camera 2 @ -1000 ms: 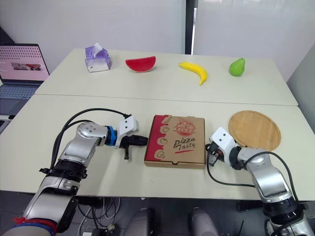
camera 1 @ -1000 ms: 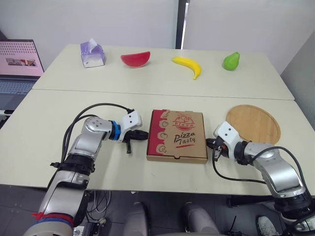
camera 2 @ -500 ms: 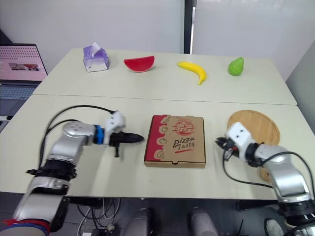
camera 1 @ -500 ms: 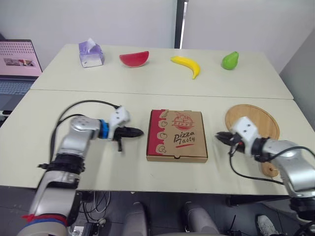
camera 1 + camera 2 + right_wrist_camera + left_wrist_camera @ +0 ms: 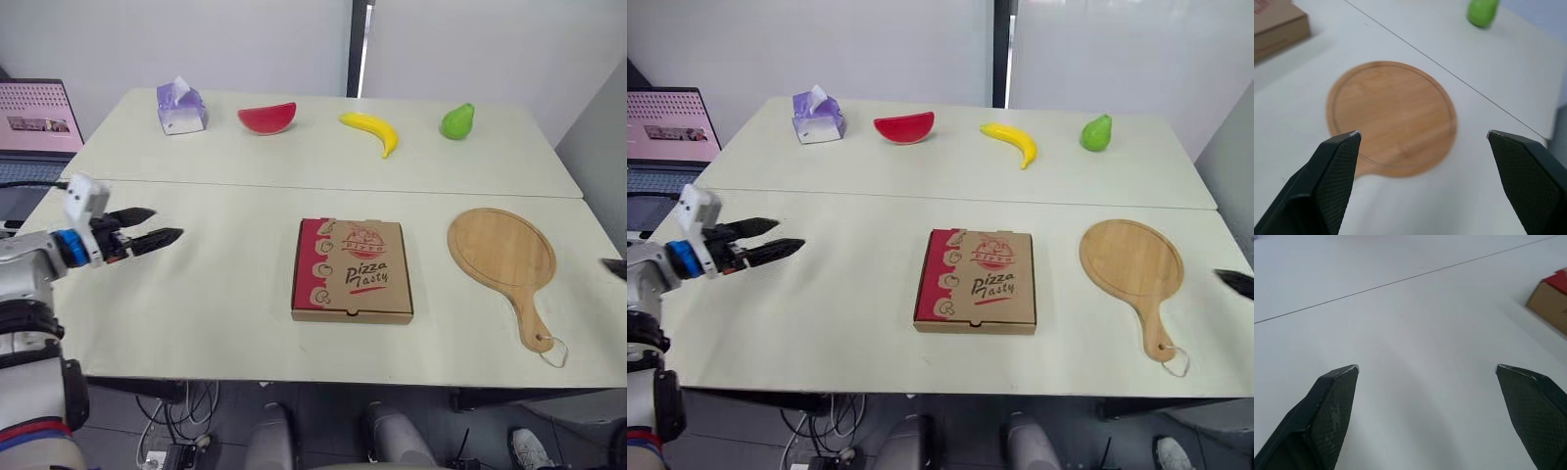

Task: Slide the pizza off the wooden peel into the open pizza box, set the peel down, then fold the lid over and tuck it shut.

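While pizza box (image 5: 353,269) sat shut at centre of tabletop (image 5: 216,294), we saw empty peel (image 5: 502,253) flat beside it, on right. Left hand (image 5: 166,222) spread wide, empty, far left. Right wrist view gave us right hand (image 5: 1422,132) wide, facing peel.

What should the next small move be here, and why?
Probably just lower both arms to rest. The pizza box lies shut with its lid flat. The peel lies bare on the table beside it, not touching. The left gripper and right gripper are open, holding nothing, well away from the box. Nothing seems left to handle.
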